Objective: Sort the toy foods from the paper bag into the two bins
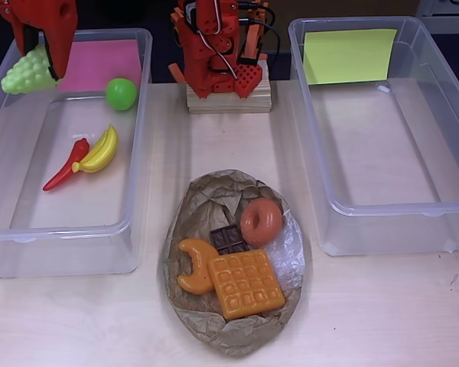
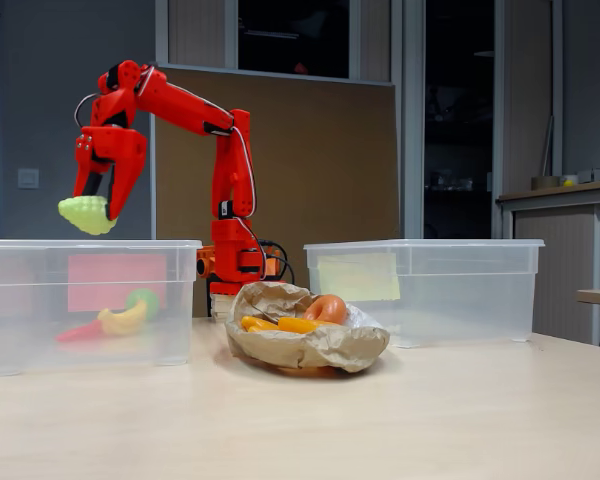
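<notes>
My red gripper (image 1: 40,60) (image 2: 98,205) hangs above the far end of the left bin (image 1: 134,153) (image 2: 0,300), shut on the pale green grapes (image 1: 27,71) (image 2: 86,214). That bin carries a pink note (image 1: 99,63) (image 2: 115,280) and holds a green apple (image 1: 121,93) (image 2: 143,300), yellow bananas (image 1: 99,151) (image 2: 120,320) and a red chili (image 1: 65,165) (image 2: 75,332). The paper bag (image 1: 214,191) (image 2: 310,350) lies between the bins with a donut (image 1: 261,222) (image 2: 325,308), chocolate square (image 1: 229,238), croissant (image 1: 193,266) and waffle (image 1: 246,283) on it.
The right bin (image 1: 444,206) (image 2: 480,300) bears a yellow-green note (image 1: 349,55) (image 2: 358,276). The arm's base (image 1: 228,92) (image 2: 230,280) stands on a wooden block at the table's back, between the bins. Bare tabletop lies in front of the bag.
</notes>
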`<action>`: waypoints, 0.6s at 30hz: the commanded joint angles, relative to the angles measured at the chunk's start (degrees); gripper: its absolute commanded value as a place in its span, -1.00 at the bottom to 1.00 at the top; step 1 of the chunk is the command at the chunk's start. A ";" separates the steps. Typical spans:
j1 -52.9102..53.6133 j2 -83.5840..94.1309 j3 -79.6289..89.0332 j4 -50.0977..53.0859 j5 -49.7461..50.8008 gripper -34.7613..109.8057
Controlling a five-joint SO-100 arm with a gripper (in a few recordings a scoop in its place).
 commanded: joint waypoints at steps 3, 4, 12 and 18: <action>5.89 8.61 13.27 -5.10 1.76 -0.48; 6.24 9.32 15.56 -5.98 2.11 -0.47; 5.45 13.01 29.00 -12.83 5.27 -0.46; 4.57 12.04 35.51 -18.54 6.59 -0.46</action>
